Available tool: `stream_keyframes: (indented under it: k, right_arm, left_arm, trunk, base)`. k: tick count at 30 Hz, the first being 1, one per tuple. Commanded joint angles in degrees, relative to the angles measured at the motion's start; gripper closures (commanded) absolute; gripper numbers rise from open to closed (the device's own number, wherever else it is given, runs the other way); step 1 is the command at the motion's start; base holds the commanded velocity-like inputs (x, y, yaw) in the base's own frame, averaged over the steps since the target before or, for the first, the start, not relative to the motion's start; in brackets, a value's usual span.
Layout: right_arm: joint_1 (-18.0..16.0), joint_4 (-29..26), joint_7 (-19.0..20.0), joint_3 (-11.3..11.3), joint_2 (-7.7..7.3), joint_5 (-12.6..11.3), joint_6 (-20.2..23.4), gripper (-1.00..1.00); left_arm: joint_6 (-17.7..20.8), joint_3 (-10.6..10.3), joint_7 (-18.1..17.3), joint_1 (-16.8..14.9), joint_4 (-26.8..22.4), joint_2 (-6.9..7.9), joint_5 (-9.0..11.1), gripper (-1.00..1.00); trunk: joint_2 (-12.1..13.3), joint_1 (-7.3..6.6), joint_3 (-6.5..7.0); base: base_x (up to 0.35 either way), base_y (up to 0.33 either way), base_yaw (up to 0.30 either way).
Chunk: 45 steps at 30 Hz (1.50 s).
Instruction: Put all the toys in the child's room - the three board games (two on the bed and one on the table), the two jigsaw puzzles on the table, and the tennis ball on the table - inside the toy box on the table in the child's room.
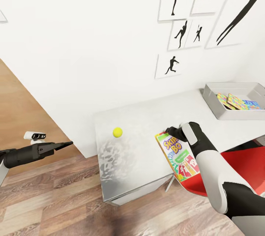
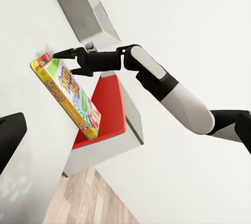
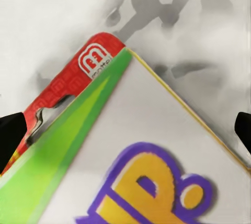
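Observation:
The yellow-green-red Skip-Bo board game (image 1: pixel 179 156) lies flat on the pale table (image 1: pixel 140 118), its lower end jutting past the front edge. My right gripper (image 1: pixel 170 130) hovers at the game's top end, open, with its fingertips (image 3: pixel 10 135) on either side of the box's red corner (image 3: pixel 94 62). The left wrist view shows the same Skip-Bo box (image 2: pixel 68 96) under the right gripper (image 2: pixel 65 62). The tennis ball (image 1: pixel 117 132) rests on the table to the left. At the far right, the grey toy box (image 1: pixel 211 98) holds two jigsaw puzzles (image 1: pixel 235 101) and a blue board game (image 1: pixel 252 104). My left gripper (image 1: pixel 68 143) hangs off the table's left side, open and empty.
A red chair (image 1: pixel 246 164) is tucked under the table beside my right arm. Wooden floor (image 1: pixel 55 199) spreads in front and to the left. A white wall with black silhouette pictures (image 1: pixel 184 34) runs behind the table.

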Motion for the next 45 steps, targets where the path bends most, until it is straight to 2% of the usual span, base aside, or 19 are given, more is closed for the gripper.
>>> stream_keyframes:
  k: [1, 6, 17, 21, 23, 26, 27, 29, 30, 31, 32, 35, 36, 37, 38, 41, 45]
  right_arm:
    - [-0.04, -0.19, -0.49, -0.06, 0.01, -0.69, 0.12, -1.0]
    - [-0.04, -0.66, -0.52, -0.37, -0.27, -0.93, 0.25, -1.0]
    - [0.04, -6.2, -0.28, -0.47, -0.46, -1.21, 1.82, -1.0]
    - [0.67, -9.73, 2.14, -0.49, -0.43, -1.27, 3.7, -1.0]
    - [2.04, -13.42, 4.35, -0.53, -0.42, -1.4, 5.33, -1.0]
    - [6.07, -23.44, 9.2, -0.67, -0.44, -3.51, 10.1, -1.0]
    - [6.89, -25.27, 9.95, -0.73, -0.45, -4.19, 10.91, -1.0]
    - [10.73, -32.56, 12.73, -1.25, -0.51, -7.64, 13.88, -1.0]
    - [11.86, -34.36, 13.3, -1.51, -0.53, -8.64, 14.48, -1.0]
    - [15.64, -39.55, 14.92, -2.42, -0.56, -11.79, 15.69, -1.0]
    - [17.02, -41.18, 15.44, -2.7, -0.57, -12.86, 15.94, -1.0]
    - [25.29, -48.49, 19.57, -3.93, -0.55, -18.76, 16.4, -1.0]
    - [26.48, -49.15, 20.62, -4.09, -0.54, -19.58, 16.4, -1.0]
    - [29.46, -50.45, 24.38, -4.51, -0.52, -21.38, 16.4, -1.0]
    - [30.26, -50.73, 25.84, -4.6, -0.52, -21.76, 16.37, -1.0]
    - [34.25, -51.57, 35.22, -4.89, -0.51, -22.8, 15.78, -1.0]
    - [40.24, -51.88, 47.27, -4.95, -0.57, -22.94, 9.66, -1.0]
  left_arm:
    - [0.61, -0.02, -0.2, -0.02, -0.02, 0.01, 0.0, -1.0]
    - [0.54, -0.01, -0.2, -0.02, 0.05, 0.02, 0.02, -1.0]
    - [0.52, 0.04, -0.2, -0.02, 0.07, 0.06, 0.1, -1.0]
    - [0.52, 0.06, -0.2, -0.02, 0.07, 0.06, 0.01, -1.0]
    - [0.52, 0.06, -0.2, -0.02, 0.07, 0.06, -0.03, -1.0]
    - [0.52, 0.12, -0.2, -0.02, 0.07, 0.06, -0.06, -1.0]
    - [0.52, 0.13, -0.2, -0.02, 0.07, 0.06, -0.05, -1.0]
    - [0.52, 0.14, -0.2, -0.02, 0.07, 0.06, -0.02, -1.0]
    - [0.52, 0.14, -0.2, -0.02, 0.07, 0.06, -0.03, -1.0]
    - [0.52, 0.17, -0.2, -0.02, 0.07, 0.06, -0.02, -1.0]
    - [0.52, 0.19, -0.2, -0.02, 0.07, 0.06, -0.03, -1.0]
    - [0.49, 0.22, -0.2, -0.02, 0.07, 0.08, 0.0, -1.0]
    - [0.48, 0.23, -0.2, -0.02, 0.07, 0.09, 0.01, -1.0]
    - [0.46, 0.23, -0.2, -0.02, 0.07, 0.08, 0.01, -1.0]
    - [0.45, 0.23, -0.2, -0.02, 0.07, 0.07, 0.01, -1.0]
    - [0.44, 0.24, -0.2, -0.02, 0.09, 0.09, 0.02, -1.0]
    - [0.43, 0.24, -0.2, -0.02, 0.12, 0.08, -0.01, -1.0]
  trunk:
    - [-0.1, 0.03, -0.02]
    - [-0.1, 0.03, 0.39]
    - [-0.1, 0.03, 1.32]
    - [-0.1, 0.03, 1.66]
    - [-0.1, 0.03, 1.83]
    - [-0.1, 0.03, 2.08]
    - [-0.1, 0.03, 2.17]
    - [-0.1, 0.03, 2.34]
    - [-0.1, 0.03, 2.42]
    - [-0.1, 0.03, 2.51]
    - [-0.1, 0.03, 2.59]
    - [-0.1, 0.03, 2.85]
    - [-0.1, 0.03, 2.93]
    - [-0.1, 0.03, 3.01]
    - [-0.1, 0.03, 3.1]
    - [-0.1, 0.03, 3.36]
    - [-0.1, 0.03, 3.71]
  base:
    - [0.0, 0.0, -0.102]
    - [0.0, 0.0, -0.121]
    - [0.0, 0.0, -0.139]
    - [0.0, 0.0, -0.142]
    - [0.0, -0.019, -0.142]
    - [0.0, -0.043, -0.142]
    - [0.0, -0.055, -0.142]
    - [0.0, -0.063, -0.142]
    - [0.0, -0.066, -0.142]
    - [0.0, -0.06, -0.142]
    - [0.0, -0.057, -0.142]
    - [0.0, -0.065, -0.141]
    - [0.0, -0.068, -0.138]
    - [0.0, -0.069, -0.131]
    - [0.0, -0.07, -0.127]
    - [0.0, -0.06, -0.105]
    - [0.0, -0.016, -0.058]
